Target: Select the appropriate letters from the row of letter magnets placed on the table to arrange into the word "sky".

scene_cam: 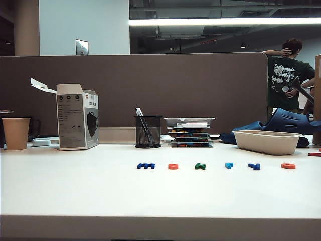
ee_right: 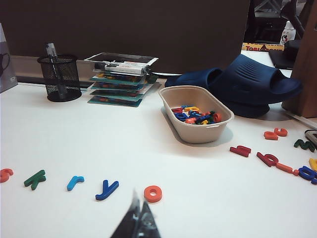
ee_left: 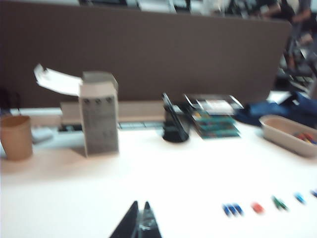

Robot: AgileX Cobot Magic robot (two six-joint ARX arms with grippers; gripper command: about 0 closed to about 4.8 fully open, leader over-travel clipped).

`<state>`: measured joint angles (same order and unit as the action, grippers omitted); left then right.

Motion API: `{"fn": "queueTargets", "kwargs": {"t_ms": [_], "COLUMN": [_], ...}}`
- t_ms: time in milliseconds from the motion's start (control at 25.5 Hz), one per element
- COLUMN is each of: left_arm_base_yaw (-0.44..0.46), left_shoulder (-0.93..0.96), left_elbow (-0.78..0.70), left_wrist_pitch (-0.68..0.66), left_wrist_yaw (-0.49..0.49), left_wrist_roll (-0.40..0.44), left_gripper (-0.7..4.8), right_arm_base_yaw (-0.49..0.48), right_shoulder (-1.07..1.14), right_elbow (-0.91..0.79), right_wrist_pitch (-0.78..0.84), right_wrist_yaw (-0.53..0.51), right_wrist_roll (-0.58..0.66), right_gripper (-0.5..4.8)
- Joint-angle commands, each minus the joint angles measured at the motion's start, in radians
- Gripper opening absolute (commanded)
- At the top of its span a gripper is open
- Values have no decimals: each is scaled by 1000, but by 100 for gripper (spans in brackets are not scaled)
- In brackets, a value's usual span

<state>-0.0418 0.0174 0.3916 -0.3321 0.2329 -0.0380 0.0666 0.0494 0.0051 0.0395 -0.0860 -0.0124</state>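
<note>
My left fingers (ee_left: 139, 223) and right fingers (ee_right: 137, 220) are both hovering clenched and empty. Just beyond the right fingers, the blue "y" (ee_right: 107, 190) is lying near the orange ring (ee_right: 152, 193), so I am risking nudging the ring while grasping.

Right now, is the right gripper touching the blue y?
Apart. The right wrist view shows white table between the right gripper and the blue y.

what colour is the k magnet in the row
Green; the k magnet shows clearest in the right wrist view.
</note>
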Motion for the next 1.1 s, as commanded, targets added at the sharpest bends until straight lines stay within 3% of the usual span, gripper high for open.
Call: {"fn": "queueTargets", "kwargs": {"t_ms": [39,157,353,627,940,1097], "left_arm_base_yaw": [-1,-1,-1,-119,-296,-392], "left_shoulder": [68,166,317,483,673,797], "left_elbow": [209,383,612,819,991,1106], "left_wrist_pitch": [-275,-439,-594,-712,-739,-814], "left_wrist_yaw": [60,92,201,266,251,74], "left_wrist_roll": [2,3,-4,-209,-430,-511], "left_gripper": [-5,-5,-5,-5,-4,-4], "right_arm_base_yaw": [1,1,1,0,-1,-1], "right_shoulder": [1,1,1,1,1,1], "right_elbow": [-6,-6,-6,-6,-6,-6], "right_wrist_pitch": [18,18,17,17,16,15], "right_wrist_yaw": [6,6,6,6,6,6], "right_wrist_roll": [0,0,0,0,0,0], "right_gripper": [-5,-5,-5,-5,-5,-5]}}
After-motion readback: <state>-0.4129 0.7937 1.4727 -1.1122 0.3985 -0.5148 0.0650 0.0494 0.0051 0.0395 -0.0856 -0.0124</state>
